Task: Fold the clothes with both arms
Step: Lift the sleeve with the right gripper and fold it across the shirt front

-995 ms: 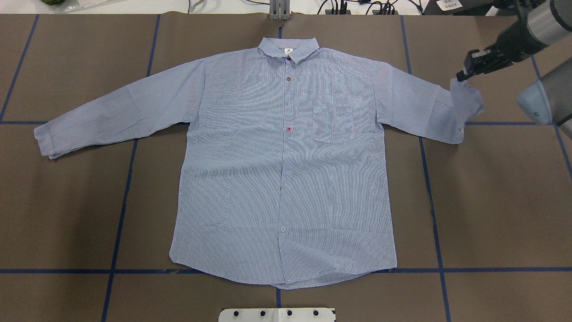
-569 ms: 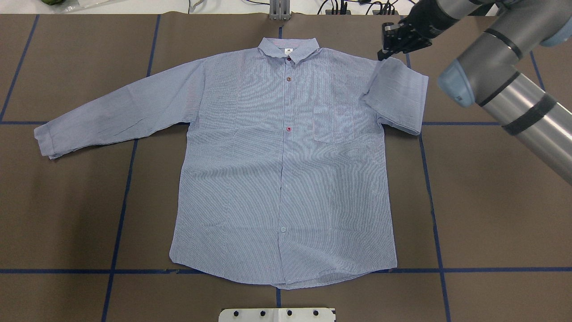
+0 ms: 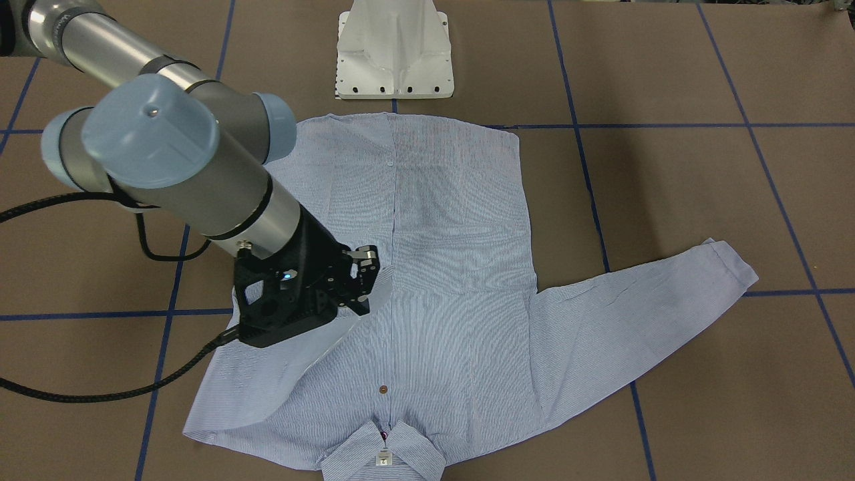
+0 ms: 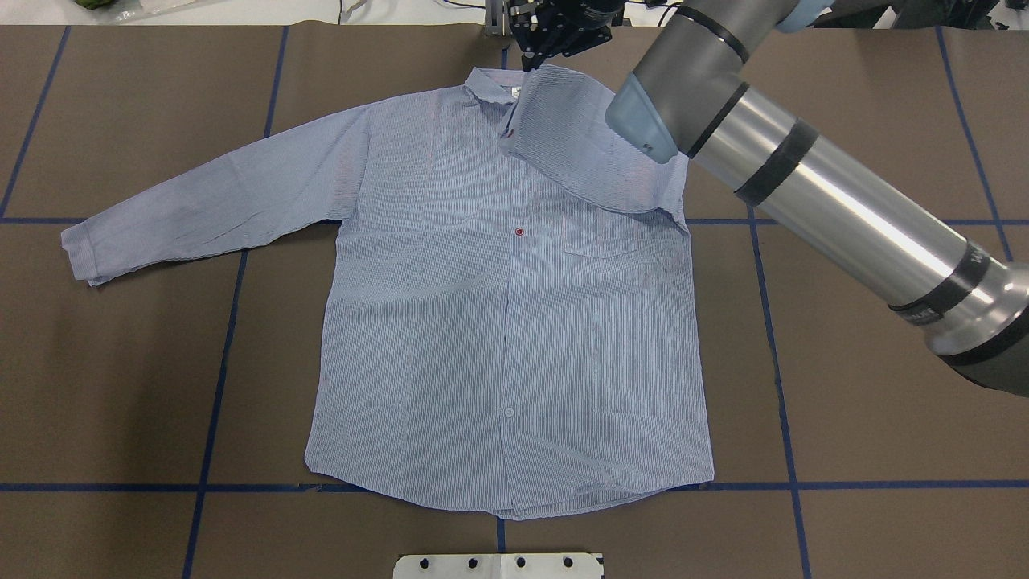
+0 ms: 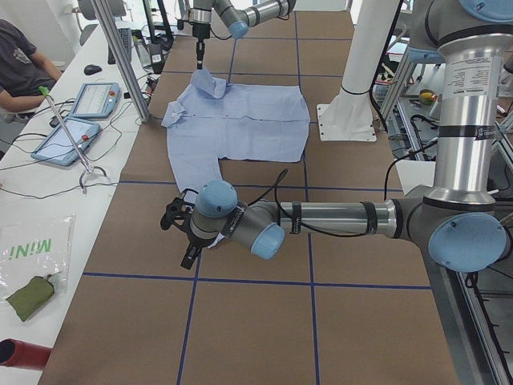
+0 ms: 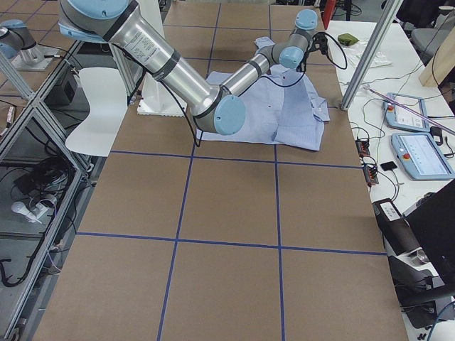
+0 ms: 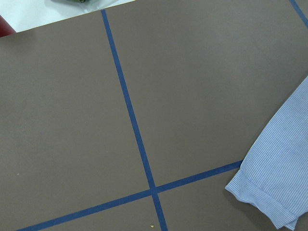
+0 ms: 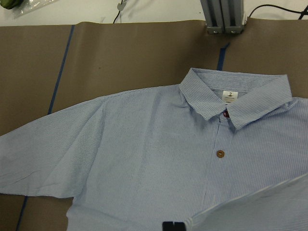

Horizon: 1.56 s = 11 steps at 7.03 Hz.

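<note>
The light-blue striped shirt (image 4: 514, 322) lies flat, front up, with its collar (image 8: 236, 98) at the table's far edge. My right gripper (image 4: 537, 55) hangs above the collar, shut on the cuff of the shirt's right-hand sleeve (image 4: 579, 137). That sleeve is folded inward over the shoulder and chest. From the front the same gripper (image 3: 364, 280) pinches the sleeve above the placket. The other sleeve lies stretched out, its cuff (image 4: 80, 257) flat on the table. My left gripper (image 5: 178, 237) hovers just past that cuff (image 7: 274, 192). It is open.
Blue tape lines (image 4: 217, 362) cross the brown table cover. The white pedestal base (image 3: 394, 50) stands at the near edge by the shirt hem. An aluminium post (image 4: 502, 16) rises behind the collar. A side desk holds tablets (image 5: 92, 100), and a person (image 5: 20, 68) sits there.
My right gripper has carried the sleeve cuff leftward from the table's right side to above the collar. The sleeve now lies folded over the shoulder, leaving the upper buttons uncovered.
</note>
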Tool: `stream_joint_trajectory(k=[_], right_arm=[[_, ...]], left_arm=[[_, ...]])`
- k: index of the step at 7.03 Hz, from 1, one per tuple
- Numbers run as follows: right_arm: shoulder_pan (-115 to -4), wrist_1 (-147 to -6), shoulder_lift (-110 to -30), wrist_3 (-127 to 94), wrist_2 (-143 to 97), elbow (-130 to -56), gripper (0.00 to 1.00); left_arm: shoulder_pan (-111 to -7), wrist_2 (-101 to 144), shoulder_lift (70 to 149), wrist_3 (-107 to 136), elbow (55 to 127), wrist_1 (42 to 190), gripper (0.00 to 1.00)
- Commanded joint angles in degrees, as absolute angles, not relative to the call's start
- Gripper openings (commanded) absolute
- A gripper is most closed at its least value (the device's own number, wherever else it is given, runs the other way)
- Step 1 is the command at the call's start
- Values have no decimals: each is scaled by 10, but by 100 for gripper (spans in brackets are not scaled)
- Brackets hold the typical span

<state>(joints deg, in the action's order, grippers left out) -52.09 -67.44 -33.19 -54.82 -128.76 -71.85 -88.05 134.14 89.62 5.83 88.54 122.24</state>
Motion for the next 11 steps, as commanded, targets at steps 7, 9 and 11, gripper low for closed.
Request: stream_joint_trajectory(k=[7,9,11], right_arm=[[-412,-664,-260,-546,-1206,-625,0],[-403,-626,-257,-548,-1182,-585,0],[-397,-615,-234,-551,-1143,-558,99]], left_arm=[[-881,1339,889,58,884,1223,100],[-881,1339,889,58,884,1223,100],[-881,1340,888,59,884,1223,100]])
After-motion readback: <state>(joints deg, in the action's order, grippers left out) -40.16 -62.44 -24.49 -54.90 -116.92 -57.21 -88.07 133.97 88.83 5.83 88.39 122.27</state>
